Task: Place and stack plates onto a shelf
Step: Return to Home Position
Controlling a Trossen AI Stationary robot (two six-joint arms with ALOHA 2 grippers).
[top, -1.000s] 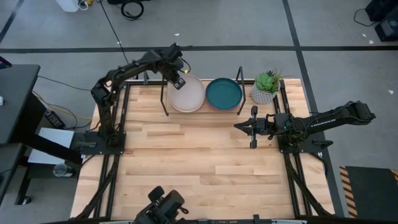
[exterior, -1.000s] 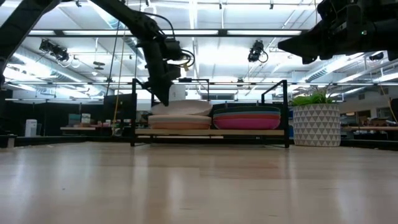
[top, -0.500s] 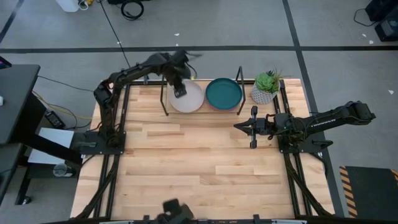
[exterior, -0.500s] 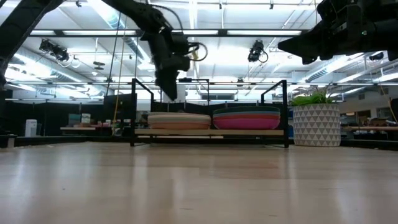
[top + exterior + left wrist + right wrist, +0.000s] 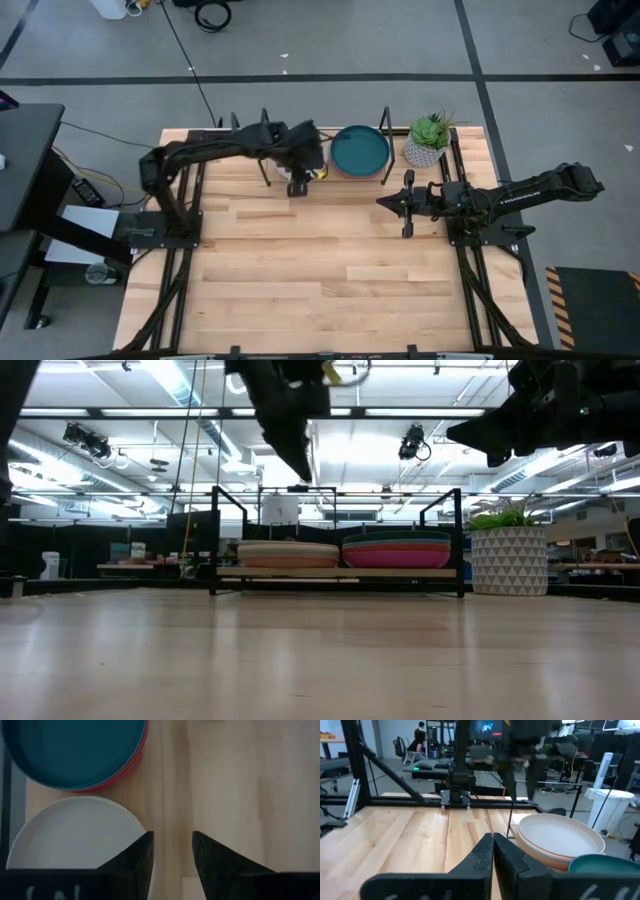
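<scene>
The shelf (image 5: 216,532) stands at the table's far edge and holds two stacks of plates. In the left stack a cream plate (image 5: 75,837) lies on a peach one (image 5: 288,561). In the right stack a dark teal plate (image 5: 360,150) tops orange and magenta ones (image 5: 398,556). My left gripper (image 5: 298,186) hangs open, pointing down, high above the near side of the left stack, touching nothing. My arm hides most of the cream plate in the high view. At the table's right my right gripper (image 5: 382,204) waits shut and empty, pointing toward the left.
A green plant in a white patterned pot (image 5: 428,140) stands just right of the shelf. Bare wood (image 5: 320,270) stretches from the shelf to the near edge. People and desks show in the room beyond the table in the right wrist view.
My left gripper has opened and let go of the cream plate, then risen and drawn back toward the table's near edge. The plate, tilted a second ago, now lies flat on the peach plate in the left stack.
</scene>
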